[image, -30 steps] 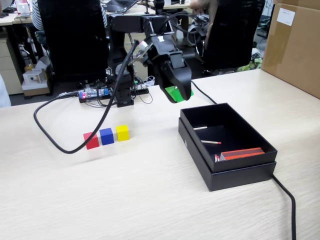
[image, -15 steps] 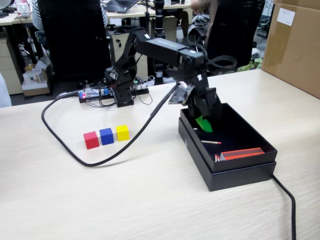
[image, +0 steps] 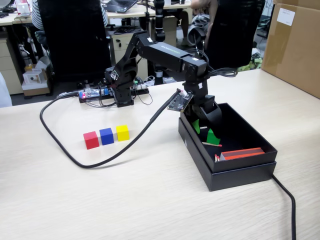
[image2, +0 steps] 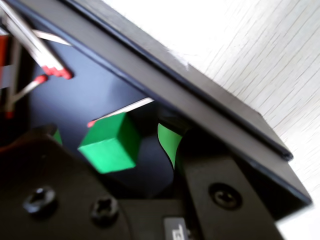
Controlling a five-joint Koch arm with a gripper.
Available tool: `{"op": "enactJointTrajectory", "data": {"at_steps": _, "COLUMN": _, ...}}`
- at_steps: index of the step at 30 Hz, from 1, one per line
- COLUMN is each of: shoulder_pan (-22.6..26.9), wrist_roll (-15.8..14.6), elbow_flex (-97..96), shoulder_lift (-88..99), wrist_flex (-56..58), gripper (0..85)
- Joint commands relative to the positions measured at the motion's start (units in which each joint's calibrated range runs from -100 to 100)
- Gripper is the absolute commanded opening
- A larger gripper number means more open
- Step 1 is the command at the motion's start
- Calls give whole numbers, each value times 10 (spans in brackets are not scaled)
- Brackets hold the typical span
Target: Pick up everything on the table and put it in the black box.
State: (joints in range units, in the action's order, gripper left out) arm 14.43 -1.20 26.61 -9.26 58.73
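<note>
Inside the black box [image: 240, 125] the jaws stand spread, holding nothing; the green cube [image2: 110, 142] lies loose between them on the box floor; three cubes wait on the worktop [image: 150, 200].

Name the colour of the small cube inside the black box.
Green cube, clearest in the wrist view.

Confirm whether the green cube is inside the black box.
Yes: in the wrist view the green cube lies on the floor of the black box, beside matchsticks.
</note>
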Motion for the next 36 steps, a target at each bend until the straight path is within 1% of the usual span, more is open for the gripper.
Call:
{"op": "enactJointTrajectory", "data": {"at_steps": 1, "shoulder_pan": -12, "wrist_roll": 1, "elbow_flex": 26, "shoulder_lift": 122, "wrist_flex": 4, "gripper": 407}}
{"op": "enactJointTrajectory", "data": {"at_steps": 6, "shoulder_pan": -49, "wrist_roll": 25, "elbow_flex": -5, "shoulder_lift": 315, "wrist_flex": 4, "gripper": 406}}
{"op": "enactJointTrajectory", "data": {"at_steps": 9, "shoulder_pan": -74, "wrist_roll": 46, "elbow_flex": -40, "shoulder_lift": 411, "wrist_flex": 5, "gripper": 406}}
{"op": "enactJointTrajectory", "data": {"at_steps": 12, "shoulder_pan": -105, "wrist_roll": 69, "elbow_flex": -101, "shoulder_lift": 483, "wrist_flex": 5, "gripper": 412}}
{"op": "enactJointTrajectory", "data": {"at_steps": 16, "shoulder_pan": -148, "wrist_roll": 99, "elbow_flex": -207, "shoulder_lift": 562, "wrist_flex": 5, "gripper": 467}}
{"op": "enactJointTrajectory", "data": {"at_steps": 21, "shoulder_pan": -198, "wrist_roll": 131, "elbow_flex": -330, "shoulder_lift": 630, "wrist_flex": 5, "gripper": 469}}
{"op": "enactJointTrajectory", "data": {"at_steps": 23, "shoulder_pan": -225, "wrist_roll": 149, "elbow_flex": -385, "shoulder_lift": 642, "wrist_flex": 5, "gripper": 480}}
{"op": "enactJointTrajectory", "data": {"at_steps": 25, "shoulder_pan": -240, "wrist_roll": 160, "elbow_flex": -420, "shoulder_lift": 642, "wrist_flex": 4, "gripper": 484}}
{"op": "enactJointTrajectory", "data": {"at_steps": 27, "shoulder_pan": -268, "wrist_roll": 183, "elbow_flex": -476, "shoulder_lift": 631, "wrist_flex": -3, "gripper": 484}}
{"op": "enactJointTrajectory", "data": {"at_steps": 28, "shoulder_pan": -274, "wrist_roll": 190, "elbow_flex": -490, "shoulder_lift": 628, "wrist_flex": -10, "gripper": 483}}
{"op": "enactJointTrajectory", "data": {"at_steps": 29, "shoulder_pan": -280, "wrist_roll": 197, "elbow_flex": -500, "shoulder_lift": 622, "wrist_flex": -16, "gripper": 483}}
{"op": "enactJointTrajectory", "data": {"at_steps": 30, "shoulder_pan": -292, "wrist_roll": 211, "elbow_flex": -515, "shoulder_lift": 613, "wrist_flex": -31, "gripper": 483}}
{"op": "enactJointTrajectory", "data": {"at_steps": 34, "shoulder_pan": -318, "wrist_roll": 245, "elbow_flex": -524, "shoulder_lift": 565, "wrist_flex": -56, "gripper": 481}}
{"op": "enactJointTrajectory", "data": {"at_steps": 36, "shoulder_pan": -327, "wrist_roll": 254, "elbow_flex": -524, "shoulder_lift": 544, "wrist_flex": -80, "gripper": 481}}
